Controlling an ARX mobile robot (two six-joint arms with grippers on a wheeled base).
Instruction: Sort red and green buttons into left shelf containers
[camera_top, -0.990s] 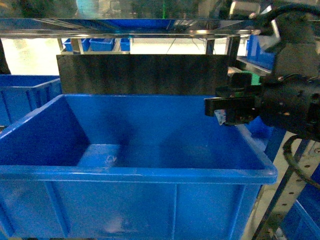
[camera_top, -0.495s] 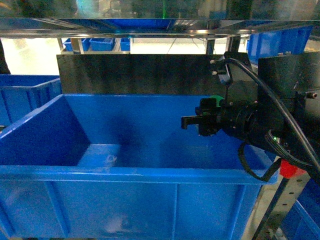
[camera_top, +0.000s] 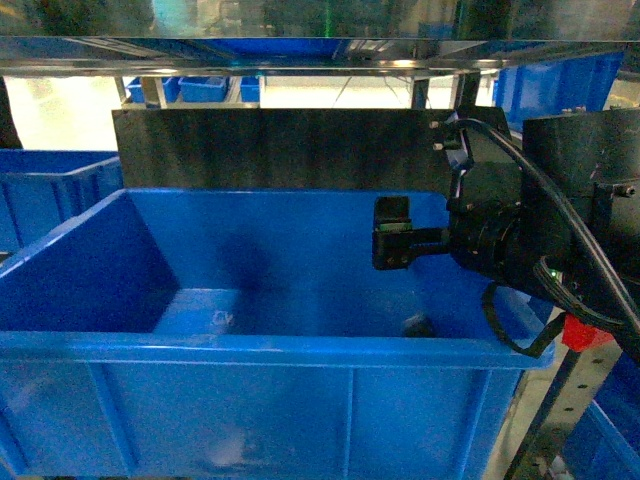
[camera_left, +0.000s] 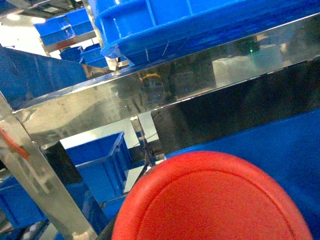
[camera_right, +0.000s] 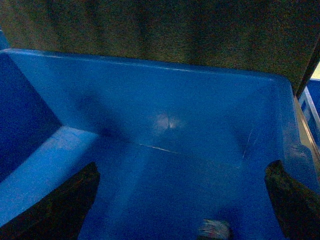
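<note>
Left wrist view: a red button cap fills the lower frame directly before the camera; the left gripper's fingers are not visible, so its grip cannot be confirmed. The large blue bin sits centre on the shelf. The right gripper hangs over its right half, jaws spread wide and empty, with a small dark button block lying on the bin floor below.

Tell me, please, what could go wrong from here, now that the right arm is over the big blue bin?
The right gripper hangs open above the blue bin's right half, its arm passing over the right wall; pulling straight sideways could knock the rim or the shelf rail above. A small dark object lies on the bin floor; blur hides whether it is the green button. The red button fills the left wrist view, so that camera barely shows the clearance ahead.
</note>
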